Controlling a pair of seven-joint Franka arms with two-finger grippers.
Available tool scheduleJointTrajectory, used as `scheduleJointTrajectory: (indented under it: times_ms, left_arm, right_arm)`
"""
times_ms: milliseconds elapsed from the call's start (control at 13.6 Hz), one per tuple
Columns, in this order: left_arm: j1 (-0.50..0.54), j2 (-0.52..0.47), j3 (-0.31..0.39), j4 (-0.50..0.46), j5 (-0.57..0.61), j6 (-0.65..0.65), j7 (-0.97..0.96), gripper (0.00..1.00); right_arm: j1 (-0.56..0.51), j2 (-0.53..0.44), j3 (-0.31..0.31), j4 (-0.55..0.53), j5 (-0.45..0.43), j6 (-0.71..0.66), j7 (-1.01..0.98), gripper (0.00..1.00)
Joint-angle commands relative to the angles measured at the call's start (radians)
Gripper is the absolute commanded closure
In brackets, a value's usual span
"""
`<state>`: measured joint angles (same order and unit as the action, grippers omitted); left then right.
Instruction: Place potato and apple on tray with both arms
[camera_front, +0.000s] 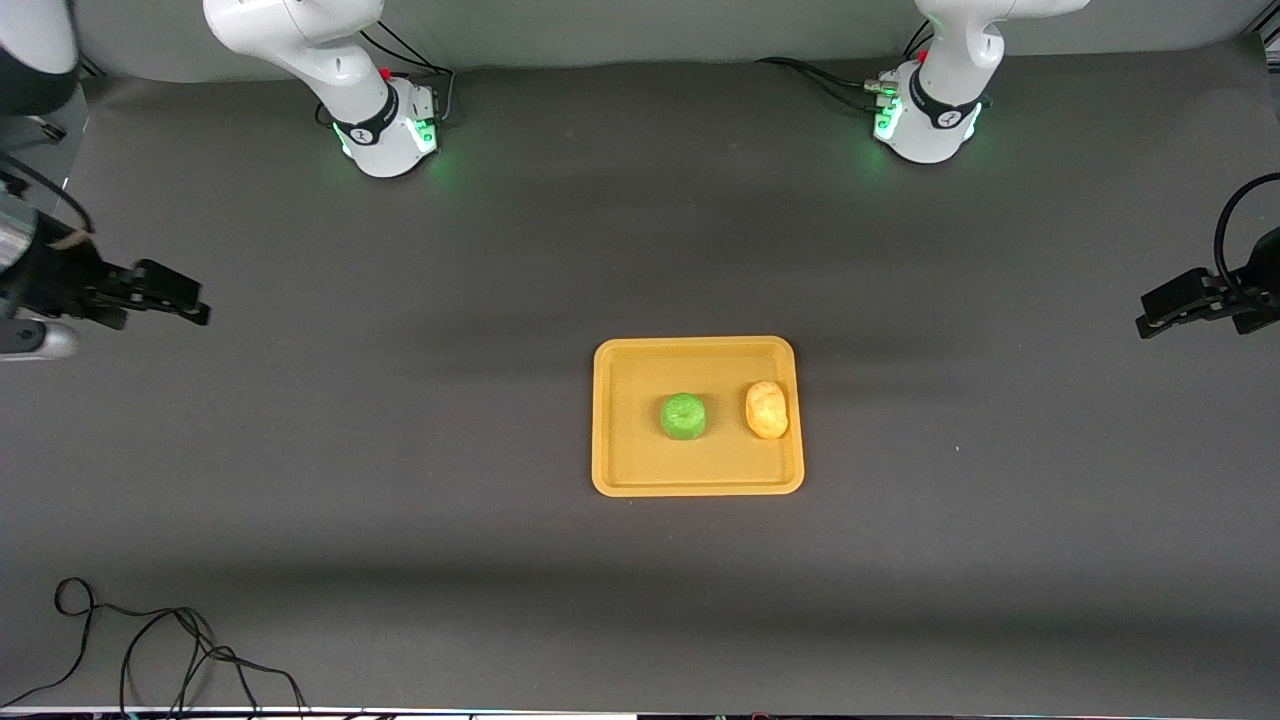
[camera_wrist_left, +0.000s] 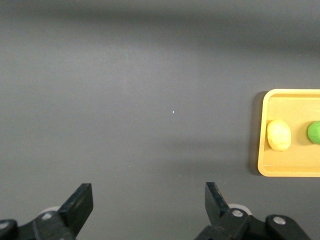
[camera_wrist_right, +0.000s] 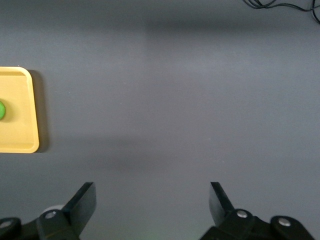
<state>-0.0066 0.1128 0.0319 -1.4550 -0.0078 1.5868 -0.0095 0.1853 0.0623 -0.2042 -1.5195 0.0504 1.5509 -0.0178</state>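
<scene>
The orange-yellow tray (camera_front: 620, 470) lies in the middle of the dark table. The green apple (camera_front: 683, 416) sits on it near its centre. The yellow-tan potato (camera_front: 767, 409) lies on it beside the apple, toward the left arm's end. My left gripper (camera_front: 1160, 310) is open and empty over bare table at the left arm's end, well away from the tray; its wrist view shows tray (camera_wrist_left: 280, 167), potato (camera_wrist_left: 278, 135) and apple (camera_wrist_left: 314, 132). My right gripper (camera_front: 185, 298) is open and empty over bare table at the right arm's end; its wrist view shows the tray's edge (camera_wrist_right: 25, 145) and a sliver of apple (camera_wrist_right: 2, 110).
A loose black cable (camera_front: 150, 650) lies on the table near the front edge at the right arm's end. The two arm bases (camera_front: 385, 125) (camera_front: 925, 120) stand along the table's back edge.
</scene>
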Motion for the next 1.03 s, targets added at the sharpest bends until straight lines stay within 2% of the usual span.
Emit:
scheduleJointTrajectory:
  times_ms: [0, 73, 147, 293, 953]
  left_arm:
    - [-0.003, -0.005, 0.000, 0.013, 0.003, 0.004, 0.013, 0.00]
    - [-0.001, -0.005, 0.000, 0.015, 0.000, 0.004, 0.013, 0.00]
    - [-0.001, -0.008, -0.001, 0.015, 0.000, 0.002, 0.013, 0.00]
    - [-0.010, -0.007, -0.001, 0.021, 0.014, 0.002, 0.013, 0.00]
    - [-0.009, -0.002, -0.003, 0.021, 0.006, -0.011, 0.013, 0.00]
  right_arm:
    - [-0.159, -0.048, 0.133, -0.056, -0.035, 0.029, -0.036, 0.00]
    - [-0.218, -0.048, 0.193, -0.053, -0.055, 0.029, -0.036, 0.00]
    - [-0.249, -0.048, 0.215, -0.050, -0.063, 0.029, -0.036, 0.00]
    - [-0.250, -0.041, 0.212, -0.041, -0.084, 0.029, -0.037, 0.00]
    - [-0.253, -0.030, 0.210, -0.033, -0.078, 0.017, -0.025, 0.00]
